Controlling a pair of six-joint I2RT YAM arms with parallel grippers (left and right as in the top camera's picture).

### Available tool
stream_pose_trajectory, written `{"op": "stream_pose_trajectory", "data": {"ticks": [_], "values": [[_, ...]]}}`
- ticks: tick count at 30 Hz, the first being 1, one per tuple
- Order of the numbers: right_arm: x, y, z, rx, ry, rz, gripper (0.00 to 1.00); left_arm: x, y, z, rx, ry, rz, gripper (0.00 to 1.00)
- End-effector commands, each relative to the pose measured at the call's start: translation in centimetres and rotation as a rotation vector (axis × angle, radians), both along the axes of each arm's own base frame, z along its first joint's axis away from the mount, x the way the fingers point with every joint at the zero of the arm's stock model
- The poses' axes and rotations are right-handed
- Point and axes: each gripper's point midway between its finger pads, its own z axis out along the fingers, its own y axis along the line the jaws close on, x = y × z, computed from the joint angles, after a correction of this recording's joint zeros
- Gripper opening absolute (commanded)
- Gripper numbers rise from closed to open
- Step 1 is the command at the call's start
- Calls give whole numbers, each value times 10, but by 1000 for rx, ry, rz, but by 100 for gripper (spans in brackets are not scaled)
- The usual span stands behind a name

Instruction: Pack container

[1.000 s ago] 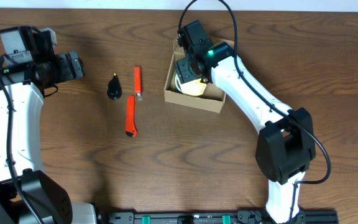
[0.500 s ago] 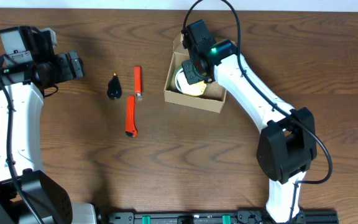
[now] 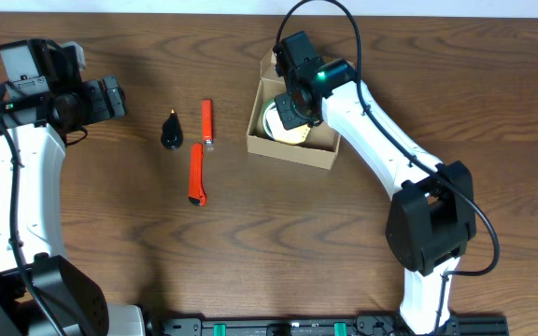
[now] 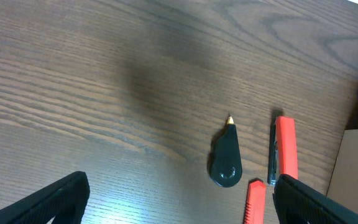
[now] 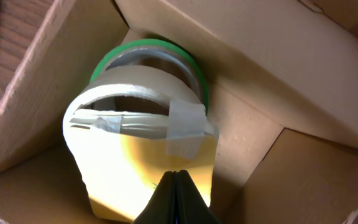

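**Right claw shut over open container, left claw wide and idle**

- Container point(image 3: 290, 153) sits on the bench point(image 3: 278, 243) right of centre, lid flap up on the far side.
- Inside: a cream tape roll point(image 5: 135, 149) with a green-edged roll point(image 5: 146, 46) behind it, both against the left wall and touching.
- Right claw point(image 5: 178, 194) hangs inside the box mouth just above the cream roll. Fingers are pinched together, nothing visible between them.
- Left claw point(image 4: 180, 186) is spread wide and holds nothing, over bare bench at far left, well apart from the container.
- A black teardrop tool point(image 3: 172, 132) and two orange cutters point(image 3: 207, 123) point(image 3: 195, 175) lie between left claw and container.
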Motion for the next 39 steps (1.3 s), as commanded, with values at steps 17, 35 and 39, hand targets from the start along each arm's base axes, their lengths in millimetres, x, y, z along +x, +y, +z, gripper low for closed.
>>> {"op": "stream_pose_trajectory", "data": {"ticks": [17, 35, 39], "values": [[31, 18, -28, 43, -50, 3, 1, 3, 2, 9, 12, -18, -3, 95], [51, 28, -14, 87, -141, 12, 1, 3, 2, 9, 12, -18, -3, 95], [53, 30, 1, 82, -152, 32, 1, 3, 2, 9, 12, -18, -3, 95]]}}
